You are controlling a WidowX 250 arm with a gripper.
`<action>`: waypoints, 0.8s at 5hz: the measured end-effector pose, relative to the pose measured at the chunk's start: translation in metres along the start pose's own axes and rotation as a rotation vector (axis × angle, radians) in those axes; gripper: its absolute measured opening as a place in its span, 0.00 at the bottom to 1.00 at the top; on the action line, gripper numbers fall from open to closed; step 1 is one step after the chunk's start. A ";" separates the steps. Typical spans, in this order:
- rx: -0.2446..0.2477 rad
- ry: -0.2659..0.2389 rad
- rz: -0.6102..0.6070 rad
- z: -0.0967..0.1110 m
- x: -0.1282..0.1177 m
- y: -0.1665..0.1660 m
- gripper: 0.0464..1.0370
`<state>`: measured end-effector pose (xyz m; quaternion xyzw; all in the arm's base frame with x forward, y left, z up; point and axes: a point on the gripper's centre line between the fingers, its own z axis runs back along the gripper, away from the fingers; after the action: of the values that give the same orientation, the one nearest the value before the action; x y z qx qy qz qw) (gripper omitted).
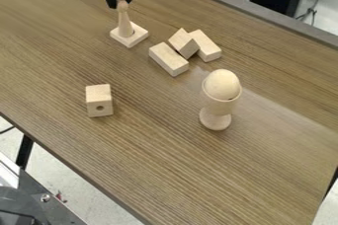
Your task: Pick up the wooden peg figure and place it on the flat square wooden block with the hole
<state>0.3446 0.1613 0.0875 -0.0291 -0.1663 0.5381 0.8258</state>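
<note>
Wooden peg (124, 21), upright on its square base (136, 36), nearer the table's (198, 179) far edge than its near-left edge. The gripper (119, 5) hangs from the upper left, pointing down, its fingers parted about the peg's knobbed top; contact cannot be told. A sound grasp probably calls for centring the knob, descending slightly to the neck, then closing evenly, lest the slender peg tip.

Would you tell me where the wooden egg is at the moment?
In the camera view, the wooden egg rests in the footed wooden cup, right of the picture's centre, below and to the right of the three wooden blocks.
</note>
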 end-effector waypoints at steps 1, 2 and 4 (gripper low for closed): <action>0.010 0.016 0.001 -0.005 -0.004 0.002 0.59; 0.011 0.035 0.002 -0.004 -0.006 0.002 0.89; -0.091 0.024 -0.006 0.034 -0.001 -0.011 0.96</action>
<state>0.3437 0.1516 0.1218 -0.0724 -0.1808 0.5272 0.8272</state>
